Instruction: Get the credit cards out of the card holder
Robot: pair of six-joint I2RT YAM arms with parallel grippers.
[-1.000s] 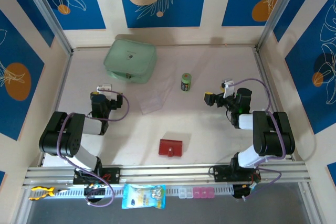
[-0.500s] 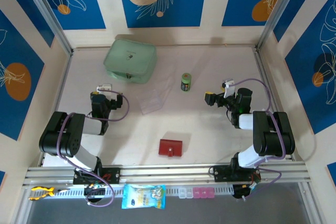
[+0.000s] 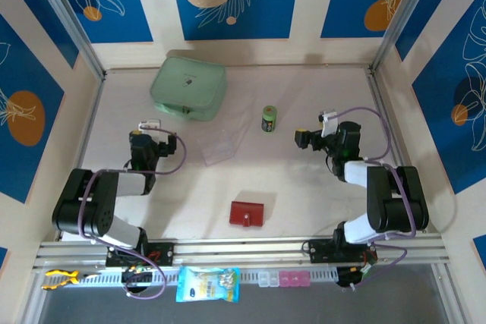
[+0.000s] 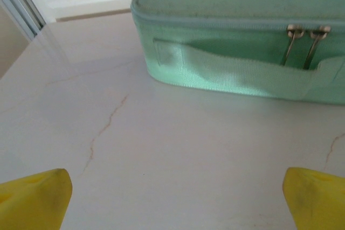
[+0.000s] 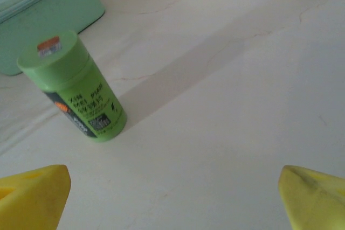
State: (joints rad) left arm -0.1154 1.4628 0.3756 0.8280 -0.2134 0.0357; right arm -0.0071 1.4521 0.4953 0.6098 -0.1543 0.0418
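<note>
The card holder [image 3: 247, 213], a small flat dark-red wallet, lies shut on the table near the front edge, midway between the two arms. The credit cards are hidden from view. My left gripper [image 3: 143, 139] hovers at mid-left, well away from the holder. It is open, its yellow fingertips [image 4: 33, 197] wide apart over bare table with nothing between them. My right gripper [image 3: 303, 139] is at mid-right, also open and empty. Its yellow fingertips [image 5: 32, 195] frame bare tabletop.
A mint-green zip case [image 3: 188, 86] [image 4: 242, 36] lies at the back left, just ahead of the left gripper. A small green can [image 3: 269, 119] [image 5: 75, 87] stands left of the right gripper. A clear plastic piece [image 3: 222, 144] lies mid-table. Side walls close in the table.
Both arms have shifted slightly, the grippers rising a little. Both grippers stay open. The card holder has not moved.
</note>
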